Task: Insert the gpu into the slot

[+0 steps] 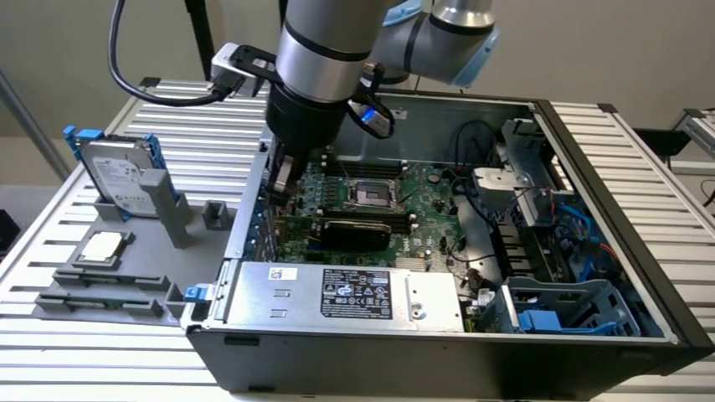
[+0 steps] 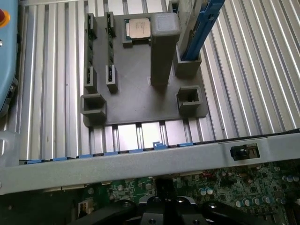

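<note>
power supply (image 1: 335, 293) at the near edge sits just in front of the gpu (image 1: 355, 229), which stands upright on the motherboard (image 1: 430, 188) while the gripper (image 1: 285, 180), pressed together, hangs at its left end, so uneven pressure could tilt it.

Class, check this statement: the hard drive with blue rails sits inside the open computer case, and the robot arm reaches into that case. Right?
One error: the hard drive stands in the grey holder on the table outside the computer case, as the exterior view shows. The robot arm does reach into that case.
</note>
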Action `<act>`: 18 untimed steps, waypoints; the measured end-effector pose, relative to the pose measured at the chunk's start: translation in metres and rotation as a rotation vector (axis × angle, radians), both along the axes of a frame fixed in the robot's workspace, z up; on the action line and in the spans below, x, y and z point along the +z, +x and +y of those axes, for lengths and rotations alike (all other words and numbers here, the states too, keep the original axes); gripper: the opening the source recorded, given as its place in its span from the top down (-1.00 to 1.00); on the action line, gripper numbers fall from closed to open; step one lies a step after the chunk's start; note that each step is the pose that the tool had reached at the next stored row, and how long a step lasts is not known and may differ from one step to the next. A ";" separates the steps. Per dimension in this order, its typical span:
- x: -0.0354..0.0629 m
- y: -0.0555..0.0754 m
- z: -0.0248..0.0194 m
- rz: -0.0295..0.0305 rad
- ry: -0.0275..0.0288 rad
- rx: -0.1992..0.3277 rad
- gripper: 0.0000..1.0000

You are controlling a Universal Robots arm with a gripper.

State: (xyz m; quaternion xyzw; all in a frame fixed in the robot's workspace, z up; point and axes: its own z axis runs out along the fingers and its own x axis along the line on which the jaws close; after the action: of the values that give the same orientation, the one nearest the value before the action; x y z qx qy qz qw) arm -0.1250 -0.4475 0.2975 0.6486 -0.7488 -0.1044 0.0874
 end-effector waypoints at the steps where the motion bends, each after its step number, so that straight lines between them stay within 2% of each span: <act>1: -0.0002 0.000 0.0000 -0.0001 0.0000 0.000 0.79; 9: -0.0016 -0.002 0.0000 -0.0004 0.0002 -0.001 0.79; 16: -0.0030 -0.003 0.0000 -0.0027 0.0003 -0.001 0.79; 18: -0.0018 -0.002 0.0001 -0.0052 0.0017 -0.002 0.79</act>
State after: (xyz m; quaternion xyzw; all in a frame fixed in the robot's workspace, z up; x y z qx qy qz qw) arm -0.1274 -0.4473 0.2957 0.6484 -0.7495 -0.1034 0.0848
